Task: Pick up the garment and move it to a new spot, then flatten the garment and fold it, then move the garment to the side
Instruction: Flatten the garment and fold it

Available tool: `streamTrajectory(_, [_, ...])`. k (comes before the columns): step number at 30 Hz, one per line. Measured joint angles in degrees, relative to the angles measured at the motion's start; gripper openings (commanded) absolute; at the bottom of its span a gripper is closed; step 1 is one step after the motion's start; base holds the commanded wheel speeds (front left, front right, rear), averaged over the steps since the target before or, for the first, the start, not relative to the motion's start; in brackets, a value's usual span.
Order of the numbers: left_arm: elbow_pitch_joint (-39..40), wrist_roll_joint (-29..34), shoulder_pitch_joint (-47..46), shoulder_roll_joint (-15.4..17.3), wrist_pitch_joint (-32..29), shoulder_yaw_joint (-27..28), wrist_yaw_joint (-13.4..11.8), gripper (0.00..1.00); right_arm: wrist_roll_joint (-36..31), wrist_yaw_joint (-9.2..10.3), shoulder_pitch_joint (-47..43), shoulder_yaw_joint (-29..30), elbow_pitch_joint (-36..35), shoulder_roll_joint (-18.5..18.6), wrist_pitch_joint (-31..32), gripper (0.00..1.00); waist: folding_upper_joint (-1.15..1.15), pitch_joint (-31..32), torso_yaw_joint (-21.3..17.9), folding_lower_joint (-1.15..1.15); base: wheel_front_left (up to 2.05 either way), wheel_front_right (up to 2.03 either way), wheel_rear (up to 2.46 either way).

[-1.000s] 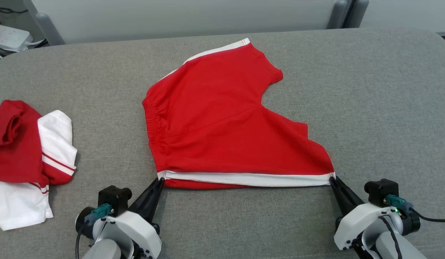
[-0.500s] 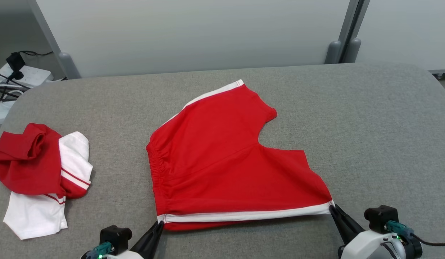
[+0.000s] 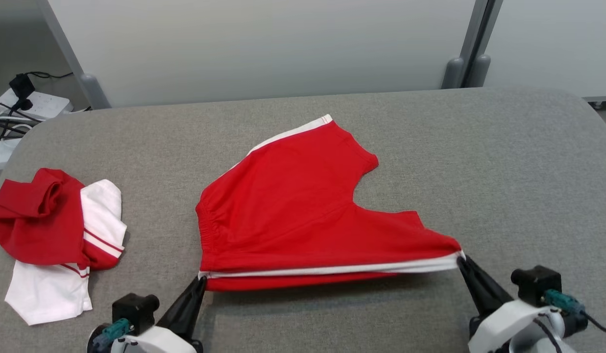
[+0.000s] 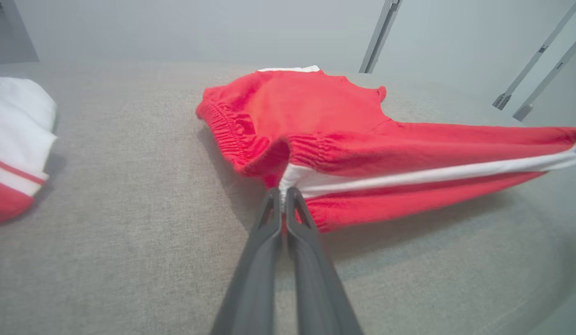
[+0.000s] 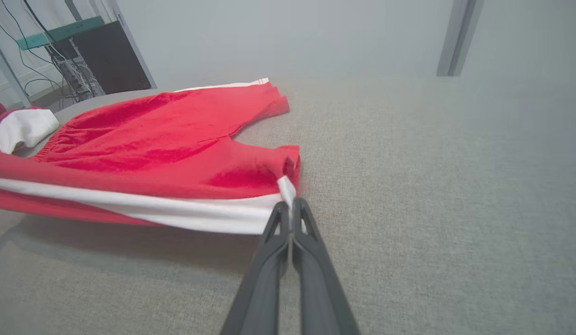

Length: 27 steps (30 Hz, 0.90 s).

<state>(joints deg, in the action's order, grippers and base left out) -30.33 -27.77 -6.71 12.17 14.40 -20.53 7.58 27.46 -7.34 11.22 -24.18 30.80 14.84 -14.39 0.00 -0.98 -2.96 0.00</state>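
Red shorts with white side stripes [image 3: 293, 211] lie on the grey fabric table [image 3: 503, 162] — near edge raised, left gripper [image 3: 201, 280] and right gripper [image 3: 460, 259] each clenched on a corner.

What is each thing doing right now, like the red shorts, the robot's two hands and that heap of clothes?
Red shorts: front edge lifted and pulled tight between both grippers, back part lying on the table.
Left gripper: shut on the shorts' waistband corner.
Right gripper: shut on the shorts' leg corner.
Heap of clothes: crumpled, lying loose on the table.
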Motion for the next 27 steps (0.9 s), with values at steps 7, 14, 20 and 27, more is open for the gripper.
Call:
streamTrajectory(7, [1.1, 4.9, -7.6, -2.7, 0.0, 3.7, 0.0, 0.0, -6.8, -0.15, 12.6, 5.6, 0.9, -1.3, 0.0, 0.0, 0.0, -4.6, 1.7, 0.0, 0.0, 0.0, 0.0])
streamTrajectory(14, [-1.1, 8.9, -17.2, -6.4, 0.0, 6.5, -0.7, 0.0, -10.5, -0.15, 28.1, 5.4, 7.6, -0.9, 0.0, 0.0, 0.0, -11.2, 4.5, 0.0, 0.0, 0.0, 0.0])
streamTrajectory(20, [-2.4, 11.5, -23.8, -9.4, 0.0, 8.2, -1.7, 0.0, -11.1, -0.16, 40.1, 4.4, 14.3, 0.2, 0.0, 0.0, 0.0, -17.3, 7.6, 0.0, 0.0, 0.0, 0.0])
streamTrajectory(27, [-3.0, 12.1, -30.0, -11.1, 0.0, 8.4, -1.9, 0.0, -12.0, -0.15, 51.6, 0.6, 21.4, 1.8, 0.0, 0.0, 0.0, -23.7, 12.2, 0.0, 0.0, 0.0, 0.0])
